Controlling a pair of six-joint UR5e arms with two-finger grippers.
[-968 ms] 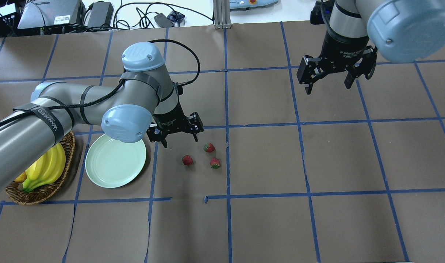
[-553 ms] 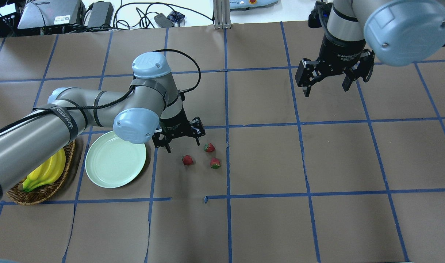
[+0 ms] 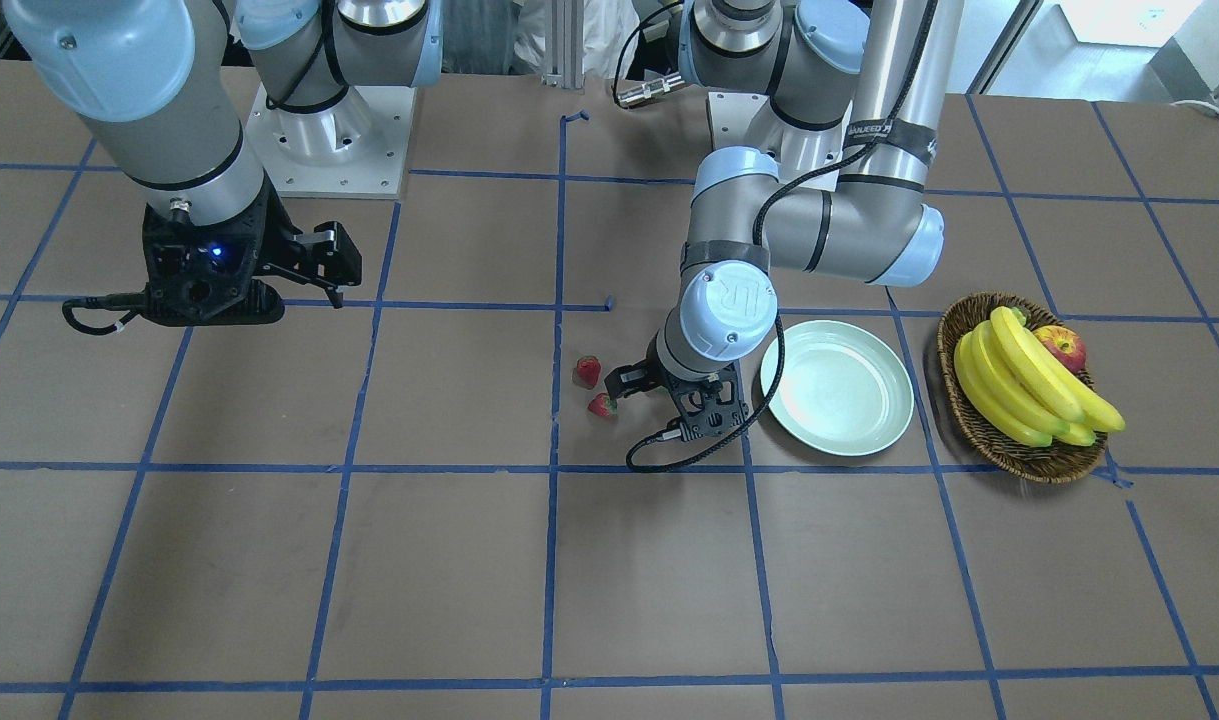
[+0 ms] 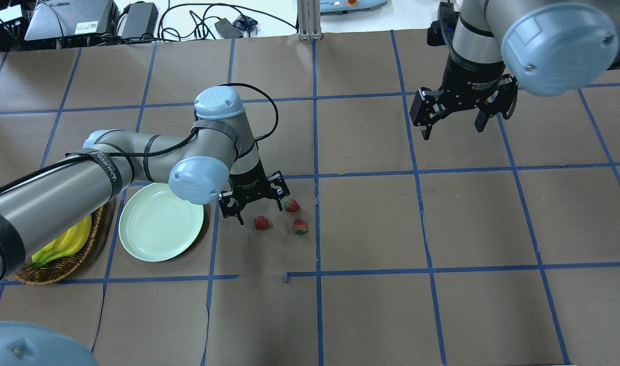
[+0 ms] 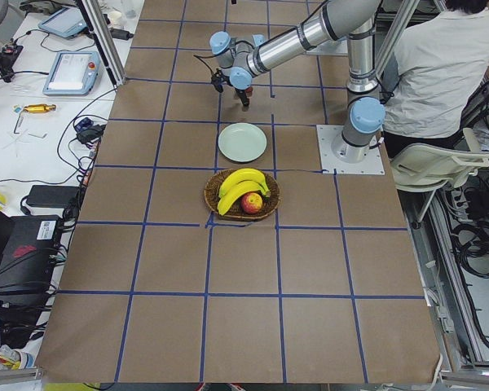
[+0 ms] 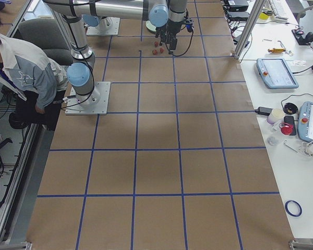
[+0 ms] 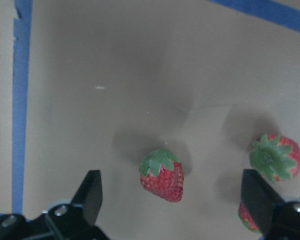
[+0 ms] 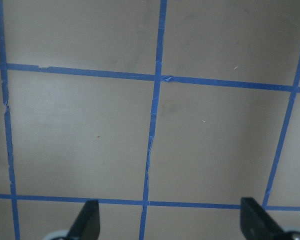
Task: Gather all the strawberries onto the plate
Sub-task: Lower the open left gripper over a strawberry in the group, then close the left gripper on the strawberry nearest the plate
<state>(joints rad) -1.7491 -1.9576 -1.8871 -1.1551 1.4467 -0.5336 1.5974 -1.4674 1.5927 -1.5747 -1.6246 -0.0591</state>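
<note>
Over a strawberry (image 7: 162, 175), left arm (image 4: 213, 140) hangs, jaws spread.

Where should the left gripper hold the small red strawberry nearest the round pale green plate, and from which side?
Across the body of the small red strawberry, below its green leafy cap, straight down from above. It lies on its side, and the open jaws of the left gripper stand either side of it.
</note>
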